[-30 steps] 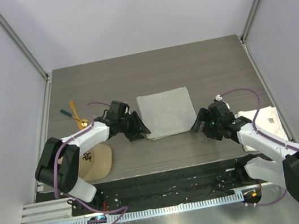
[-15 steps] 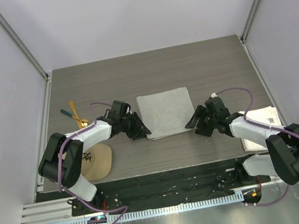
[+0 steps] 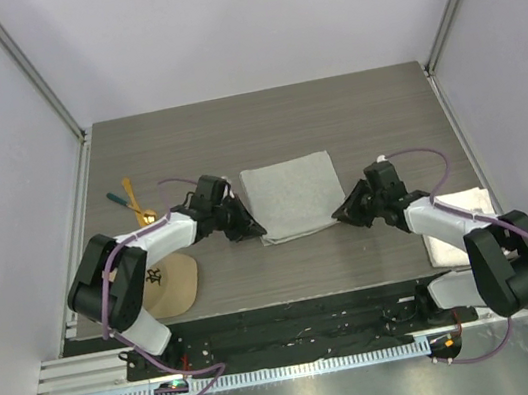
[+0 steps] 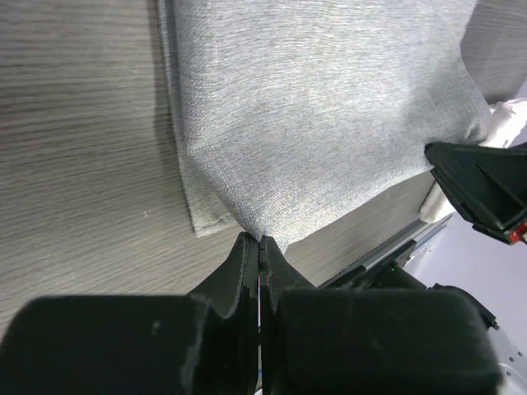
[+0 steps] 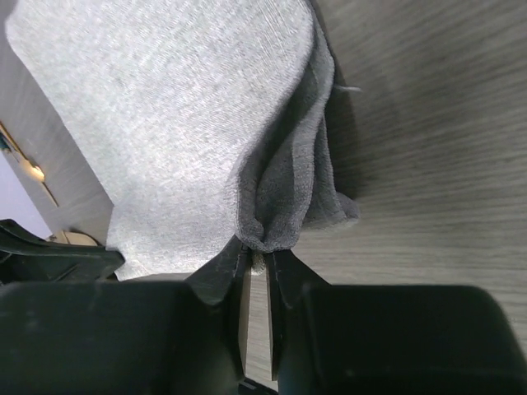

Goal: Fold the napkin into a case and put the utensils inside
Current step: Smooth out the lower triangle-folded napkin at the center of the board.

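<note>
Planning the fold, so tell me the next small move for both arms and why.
Probably pull both pinched corners straight where they lie, then let go. The left gripper is shut on the near left corner of the napkin and the right gripper on its bunched near right corner; the rest lies flat.

Light grey napkin (image 3: 292, 196), grey woodgrain table (image 3: 262, 127)

The napkin (image 3: 292, 193) on the table (image 3: 233, 132) is touched at its near corners by the left gripper (image 3: 252, 230) and right gripper (image 3: 341, 213).
</note>
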{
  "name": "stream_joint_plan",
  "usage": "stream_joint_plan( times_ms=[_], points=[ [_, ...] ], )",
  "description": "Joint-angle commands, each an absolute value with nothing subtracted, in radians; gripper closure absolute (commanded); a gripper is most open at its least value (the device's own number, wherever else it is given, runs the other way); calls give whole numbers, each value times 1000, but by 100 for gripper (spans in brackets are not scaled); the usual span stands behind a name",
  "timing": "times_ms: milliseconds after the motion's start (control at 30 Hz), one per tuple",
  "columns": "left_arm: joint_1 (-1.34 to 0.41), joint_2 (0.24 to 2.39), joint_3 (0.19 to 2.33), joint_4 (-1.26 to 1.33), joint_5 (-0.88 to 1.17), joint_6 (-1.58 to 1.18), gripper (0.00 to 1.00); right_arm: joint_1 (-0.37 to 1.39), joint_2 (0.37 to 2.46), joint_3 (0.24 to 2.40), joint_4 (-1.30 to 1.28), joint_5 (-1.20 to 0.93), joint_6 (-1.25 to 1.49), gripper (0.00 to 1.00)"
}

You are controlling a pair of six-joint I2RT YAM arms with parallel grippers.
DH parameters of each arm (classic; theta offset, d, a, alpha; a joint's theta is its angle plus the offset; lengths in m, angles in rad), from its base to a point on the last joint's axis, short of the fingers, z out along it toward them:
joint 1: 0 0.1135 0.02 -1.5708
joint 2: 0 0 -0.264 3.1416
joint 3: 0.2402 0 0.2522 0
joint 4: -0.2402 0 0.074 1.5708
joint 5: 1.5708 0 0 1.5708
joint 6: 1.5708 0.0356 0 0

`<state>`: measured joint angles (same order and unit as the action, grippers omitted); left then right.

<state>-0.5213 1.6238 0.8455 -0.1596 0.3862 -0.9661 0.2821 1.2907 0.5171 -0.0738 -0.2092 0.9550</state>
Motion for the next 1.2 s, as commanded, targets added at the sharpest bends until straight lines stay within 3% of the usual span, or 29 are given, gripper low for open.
stream_joint_plan(
  times_ms=[0, 167, 233, 400, 867, 1000, 1100, 1133, 1167],
  points=[
    [-518, 1565, 864, -54, 413, -976, 100, 249, 1289, 551, -37, -221, 965, 86],
    [-518, 1601, 836, -3, 410, -986, 100, 227, 1327, 548, -26, -221, 914, 84],
    [-518, 1629, 824, 24, 420, -996, 100, 225, 1341, 563, -41, -242, 838, 73],
    [-518, 1654, 798, 67, 414, -1003, 100, 222, 1335, 607, -110, -251, 726, 59],
    [-518, 1626, 758, 12, 376, -968, 100, 169, 1410, 643, -137, -242, 663, 64],
    [-518, 1591, 741, -35, 361, -954, 99, 167, 1396, 627, -150, -284, 657, 59],
    [-518, 1553, 753, -80, 341, -933, 86, 166, 1352, 608, -176, -330, 649, 46],
    [-518, 1543, 761, -107, 339, -924, 70, 166, 1335, 604, -192, -331, 638, 41],
    [-518, 1533, 765, -118, 354, -914, 63, 167, 1304, 601, -222, -327, 634, 38]
  ],
)
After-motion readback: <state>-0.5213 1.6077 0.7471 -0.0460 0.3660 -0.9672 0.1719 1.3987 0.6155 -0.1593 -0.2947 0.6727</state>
